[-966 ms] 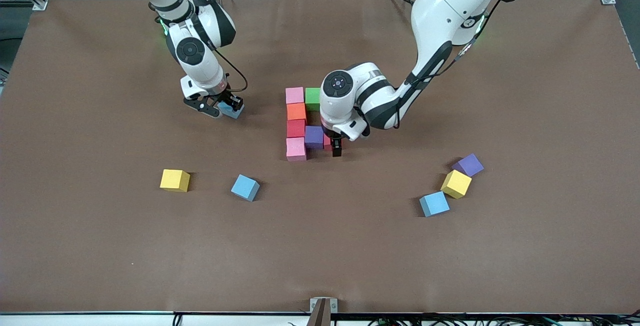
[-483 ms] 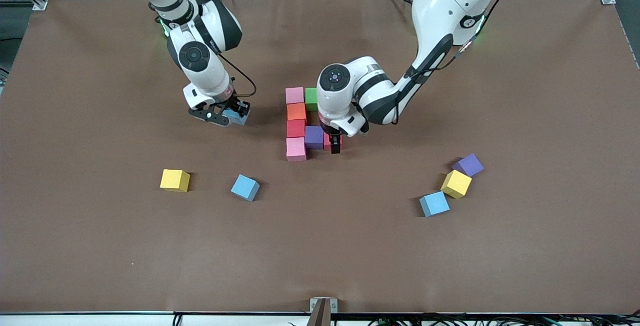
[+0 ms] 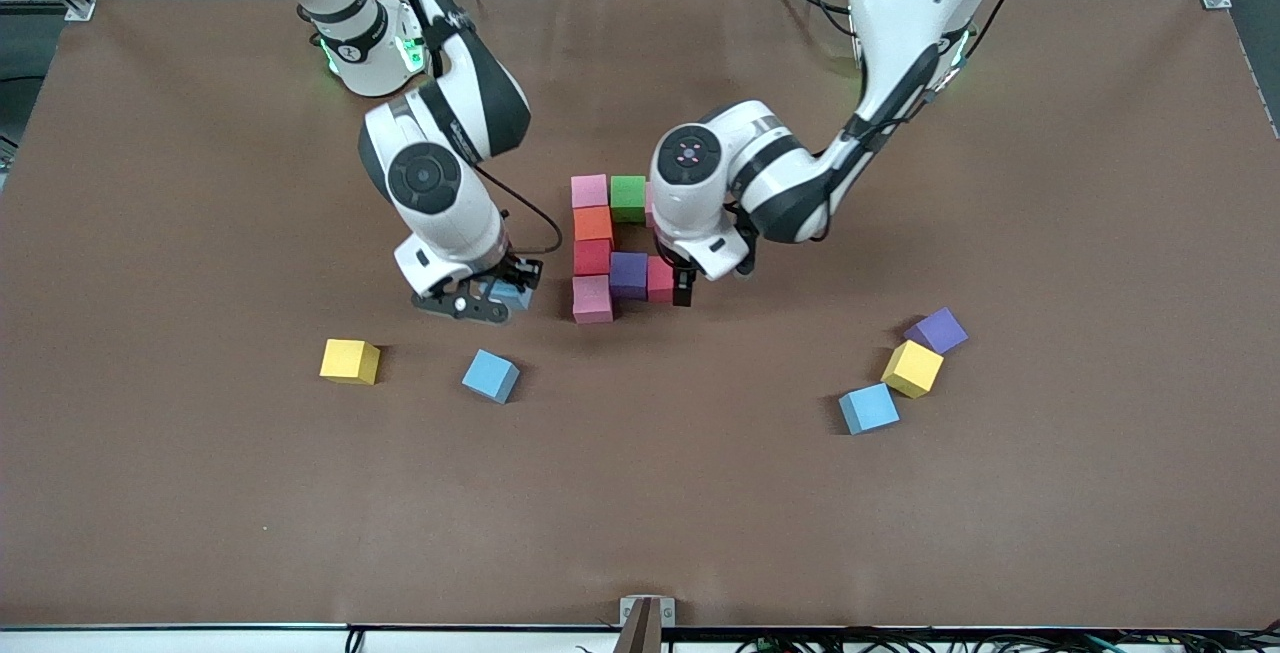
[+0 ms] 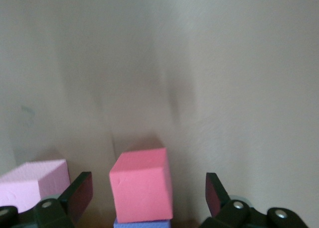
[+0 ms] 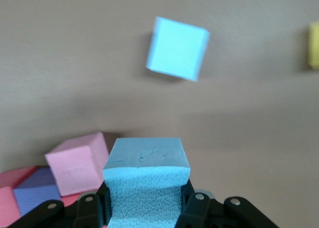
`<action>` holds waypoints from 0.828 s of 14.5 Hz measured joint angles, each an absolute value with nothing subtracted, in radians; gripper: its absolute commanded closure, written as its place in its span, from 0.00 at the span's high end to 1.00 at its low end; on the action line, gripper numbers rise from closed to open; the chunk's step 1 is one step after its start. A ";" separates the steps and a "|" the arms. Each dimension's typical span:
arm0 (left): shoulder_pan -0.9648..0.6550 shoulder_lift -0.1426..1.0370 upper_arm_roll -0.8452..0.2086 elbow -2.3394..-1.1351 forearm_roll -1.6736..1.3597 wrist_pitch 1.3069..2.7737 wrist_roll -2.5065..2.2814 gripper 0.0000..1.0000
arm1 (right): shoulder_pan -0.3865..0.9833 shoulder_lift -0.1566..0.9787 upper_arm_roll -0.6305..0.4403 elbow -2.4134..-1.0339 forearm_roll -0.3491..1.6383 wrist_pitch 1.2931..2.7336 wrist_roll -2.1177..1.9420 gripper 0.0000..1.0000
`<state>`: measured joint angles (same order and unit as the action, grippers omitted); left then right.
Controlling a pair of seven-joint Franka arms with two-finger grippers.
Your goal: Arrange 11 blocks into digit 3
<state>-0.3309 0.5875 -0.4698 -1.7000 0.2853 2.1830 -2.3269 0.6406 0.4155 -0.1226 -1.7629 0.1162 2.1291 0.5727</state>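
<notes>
- The right hand (image 3: 497, 295) is clamped on a light blue block (image 5: 145, 180) and carries it high over the table (image 3: 200, 493), just beside the pink block (image 3: 592, 298) that ends the column of the unfinished digit.
- The left hand (image 3: 678, 285) has its fingers spread wide above a red-pink block (image 4: 142, 184) that sits at the end of the middle bar, touching the purple block (image 3: 628, 274); it grips nothing.
- The figure so far: a pink block (image 3: 589, 191) with a green block (image 3: 627, 198) beside it on top, then the orange block (image 3: 593, 224), a red block (image 3: 591, 257) and the lower pink block down the column.
- I judge the step in hand to be extending the column: the carried block should come down square, its face flush with the pink block, and be let go only once it rests flat.
- The left hand has risen clear, so its fingers do not drag the middle bar.
- Loose blocks wait nearer the camera than both hands: a yellow block (image 3: 350, 361), a second light blue block (image 3: 490, 375), and a cluster (image 3: 905, 370) of three.
- No containers are in sight.
</notes>
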 measured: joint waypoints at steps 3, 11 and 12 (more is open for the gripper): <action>-0.254 0.561 -0.470 -1.682 0.268 2.119 -2.120 1.00 | 0.628 0.508 -0.126 -1.645 0.139 2.128 0.438 0.00; -0.044 0.564 -0.456 -1.617 0.267 2.099 -1.491 1.00 | 0.682 0.778 -0.114 -1.368 0.144 2.131 0.418 0.00; -0.020 0.571 -0.452 -1.610 0.267 2.099 -1.423 1.00 | 0.689 0.789 -0.114 -1.361 0.144 2.130 0.420 0.00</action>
